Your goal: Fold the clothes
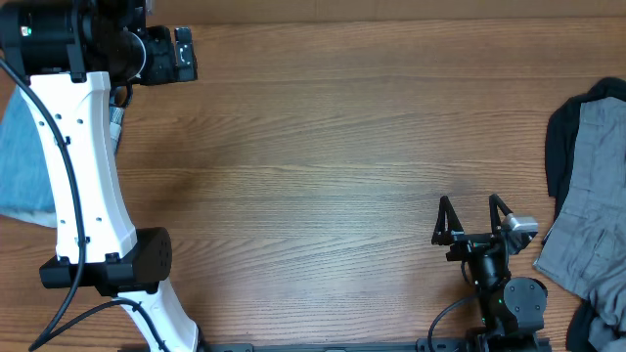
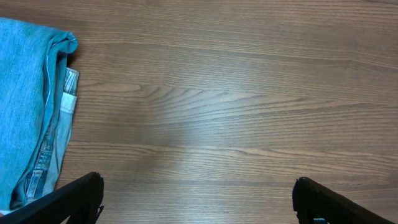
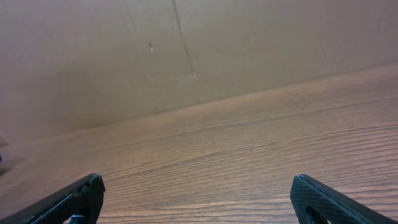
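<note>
Both sets of jaws stand released and grasp nothing. On the table [image 1: 313,147], the blue denim [image 1: 20,156] lies at the left edge of the overhead frame, just beside the left arm [image 1: 83,176]. In the left wrist view it sits left of the jaws. The grey garment [image 1: 597,186] rests on a black garment [image 1: 559,147] at the right edge, with its long axis running top to bottom. It lies right of the right arm [image 1: 499,284], which we judge nearer.
</note>
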Controlling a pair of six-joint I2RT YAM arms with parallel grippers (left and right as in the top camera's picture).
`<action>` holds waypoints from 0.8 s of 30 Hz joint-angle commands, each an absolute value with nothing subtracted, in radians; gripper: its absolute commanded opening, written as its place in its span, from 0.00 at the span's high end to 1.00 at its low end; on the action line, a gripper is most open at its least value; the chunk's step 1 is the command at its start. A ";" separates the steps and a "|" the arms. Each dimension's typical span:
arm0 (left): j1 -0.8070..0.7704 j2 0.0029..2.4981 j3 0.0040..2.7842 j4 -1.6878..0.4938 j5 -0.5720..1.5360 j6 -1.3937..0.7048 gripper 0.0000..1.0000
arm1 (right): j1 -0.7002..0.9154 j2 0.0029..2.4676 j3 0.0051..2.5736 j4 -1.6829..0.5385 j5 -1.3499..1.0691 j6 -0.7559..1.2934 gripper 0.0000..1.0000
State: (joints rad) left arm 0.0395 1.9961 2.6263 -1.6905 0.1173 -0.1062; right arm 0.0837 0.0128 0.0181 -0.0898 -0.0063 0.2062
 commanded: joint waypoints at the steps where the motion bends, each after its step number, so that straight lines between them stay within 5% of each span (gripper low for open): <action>1: 0.039 1.975 2.633 -1.689 0.124 -0.113 0.00 | 0.077 0.004 0.008 -0.084 0.006 0.210 0.00; 7: 0.039 1.921 2.633 -1.689 0.123 -0.112 0.00 | 0.077 0.004 0.008 -0.084 0.006 0.210 0.00; 18: 0.039 1.406 2.605 -1.689 0.134 -0.113 0.00 | 0.077 0.004 0.008 -0.084 0.006 0.210 0.00; 24: 0.042 0.967 2.101 -1.575 0.138 -0.112 0.00 | 0.077 0.004 0.008 -0.084 0.006 0.210 0.00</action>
State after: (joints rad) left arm 0.0395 1.1305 2.3463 -1.6482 0.1390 -0.1062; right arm 0.0837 0.0128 0.0181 -0.0895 -0.0063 0.2062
